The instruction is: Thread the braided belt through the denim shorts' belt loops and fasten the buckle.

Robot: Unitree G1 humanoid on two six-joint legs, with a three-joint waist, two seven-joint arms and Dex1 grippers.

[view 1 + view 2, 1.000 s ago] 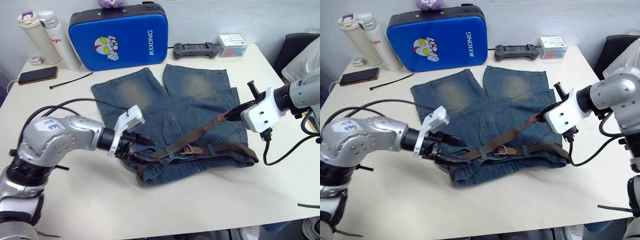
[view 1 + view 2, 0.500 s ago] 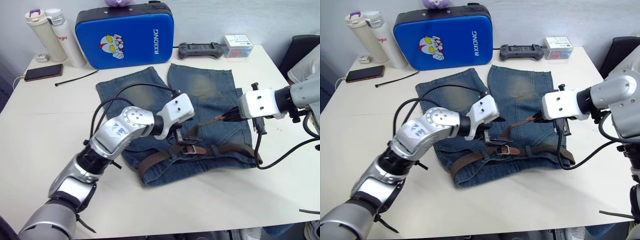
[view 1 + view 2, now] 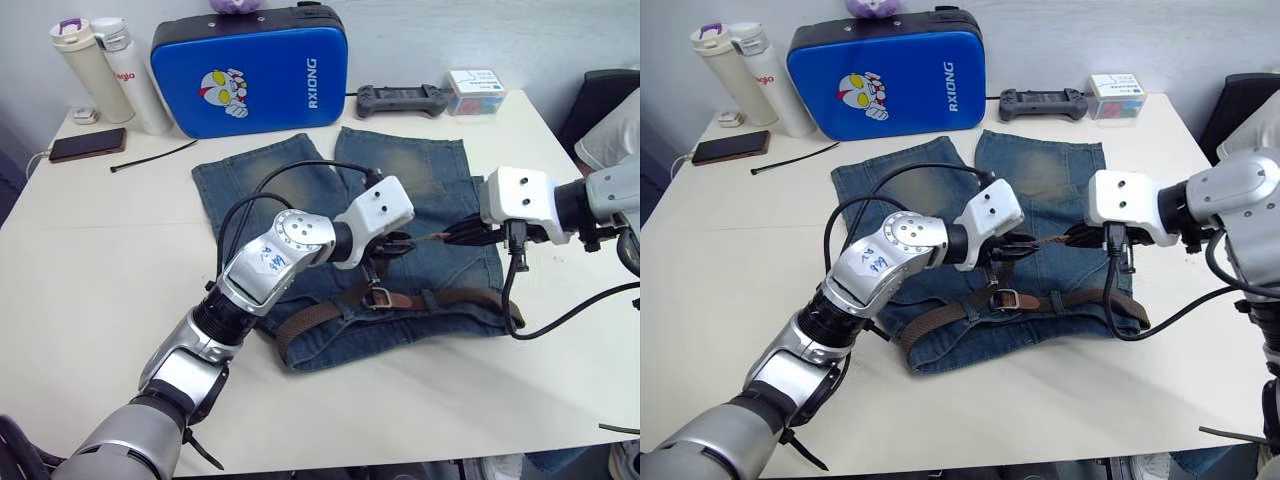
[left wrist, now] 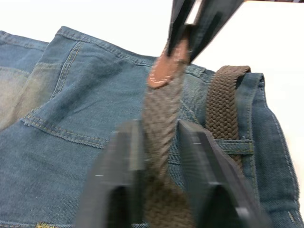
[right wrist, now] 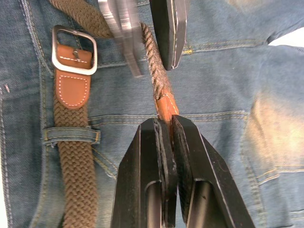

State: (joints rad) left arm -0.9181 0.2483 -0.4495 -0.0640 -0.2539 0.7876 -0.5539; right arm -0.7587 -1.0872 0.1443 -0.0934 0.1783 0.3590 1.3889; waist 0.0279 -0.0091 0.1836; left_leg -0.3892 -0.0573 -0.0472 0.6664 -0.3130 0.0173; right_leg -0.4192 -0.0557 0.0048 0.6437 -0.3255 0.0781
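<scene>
Left claw (image 4: 159, 156) moved astride braided belt (image 4: 161, 114), right claw (image 5: 164, 137) apparently pinching tip.

I see a blue padded case (image 3: 247, 72) standing at the back of the table (image 3: 80, 250). Left of the case stand two white bottles (image 3: 105, 75), with a phone (image 3: 79, 146) and a black cable tie (image 3: 152, 156) lying nearer me. Right of the case lie a dark game controller (image 3: 403, 99) and a small box (image 3: 470, 90).
</scene>
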